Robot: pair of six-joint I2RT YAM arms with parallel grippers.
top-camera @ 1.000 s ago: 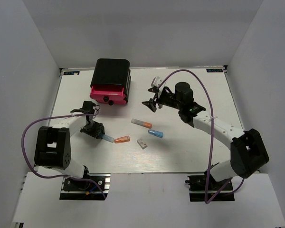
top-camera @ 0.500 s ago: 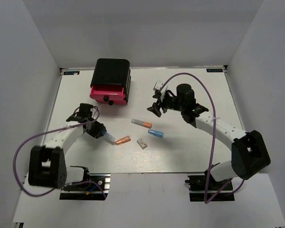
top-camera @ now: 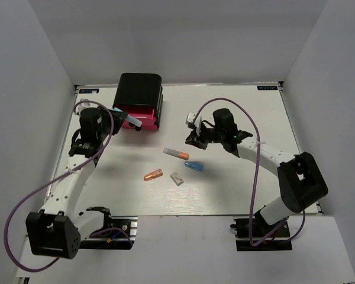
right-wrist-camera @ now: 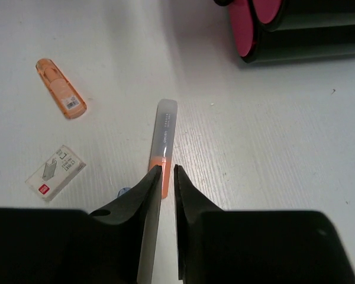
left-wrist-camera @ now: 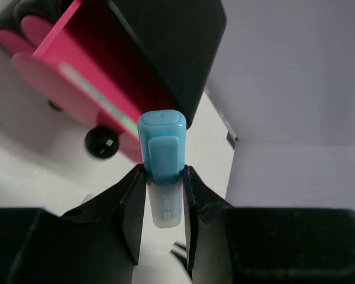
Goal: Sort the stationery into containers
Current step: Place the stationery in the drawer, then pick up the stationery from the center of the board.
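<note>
My left gripper (left-wrist-camera: 163, 168) is shut on a light blue piece (left-wrist-camera: 161, 148) and holds it in the air just in front of the containers. These are pink drawers (left-wrist-camera: 77, 77) with a black knob (left-wrist-camera: 102, 142), stacked in a black box (top-camera: 140, 92). In the top view that piece (top-camera: 131, 120) hangs at the drawer front (top-camera: 143, 113). My right gripper (right-wrist-camera: 167, 167) is nearly shut, with a thin empty slit, above the orange-and-grey bar (right-wrist-camera: 164, 133). On the table lie that bar (top-camera: 176, 153), a darker blue piece (top-camera: 194, 165), an orange piece (top-camera: 152, 174) and a whitish block (top-camera: 177, 178).
White walls close in the table (top-camera: 248, 177) at the back and on both sides. Purple cables (top-camera: 225, 102) loop over both arms. The right wrist view also shows the orange piece (right-wrist-camera: 61, 97), the whitish block (right-wrist-camera: 55, 173) and the drawer box (right-wrist-camera: 307, 29).
My left arm has lifted off the table and carried the light blue piece up to the drawer box. My right gripper has closed and moved down toward the orange-and-grey bar.
</note>
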